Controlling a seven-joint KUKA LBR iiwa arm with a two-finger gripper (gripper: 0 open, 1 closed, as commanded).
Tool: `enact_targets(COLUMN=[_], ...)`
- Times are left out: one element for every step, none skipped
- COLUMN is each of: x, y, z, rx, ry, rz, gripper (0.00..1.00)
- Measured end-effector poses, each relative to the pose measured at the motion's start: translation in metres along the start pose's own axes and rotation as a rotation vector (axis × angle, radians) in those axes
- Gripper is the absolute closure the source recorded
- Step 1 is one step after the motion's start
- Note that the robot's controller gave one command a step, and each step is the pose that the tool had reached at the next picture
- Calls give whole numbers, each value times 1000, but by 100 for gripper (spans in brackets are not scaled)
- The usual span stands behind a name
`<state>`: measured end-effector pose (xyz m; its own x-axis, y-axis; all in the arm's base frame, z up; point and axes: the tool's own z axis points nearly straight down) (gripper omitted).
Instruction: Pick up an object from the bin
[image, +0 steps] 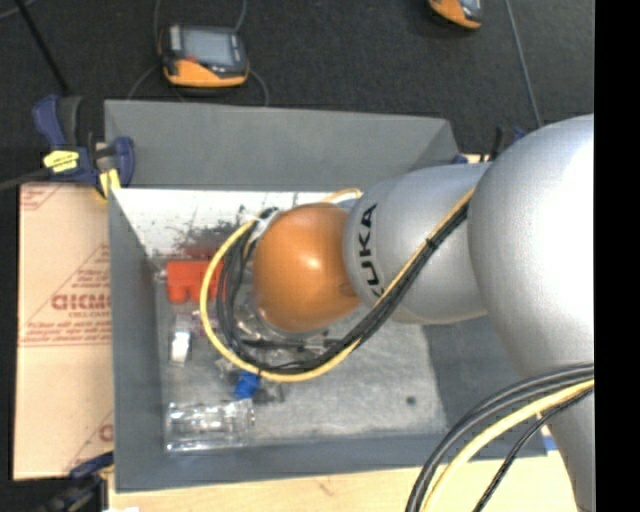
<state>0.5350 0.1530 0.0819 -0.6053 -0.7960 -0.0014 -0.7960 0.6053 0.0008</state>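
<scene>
Nearest object: small blue piece (243, 385), on the bin floor left of centre and toward the near wall, just beside the gripper's lower-left edge.
Gripper (265, 348): low inside the bin, left of centre; dark parts of it show beneath the wrist.
Grip state: cannot be told. The wrist hides from above whether it is open or closed and whether it has hold of anything.
Orange cover (300, 265): rounded dome on the wrist, directly above the gripper.
Cables (212, 290): yellow and black loops running round the left and lower sides of the cover.
Orange-red block (185, 280): left of the cover, near the bin's left wall, its right end behind the cable loop.
Small white piece (180, 346): below the block in the view, apart from it, by the left wall.
Clear plastic packet (205, 422): lying flat in the near-left corner, near the blue piece.
Bin (280, 150): grey metal with sloped walls; dark specks on the floor toward the far side.
Arm (440, 250): silver, entering from the right, lettered "KUKA".
</scene>
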Motion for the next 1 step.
enact_targets(x=[1], y=[31], z=[-139], rx=[7], ry=[-7], rz=[-1], gripper=[100])
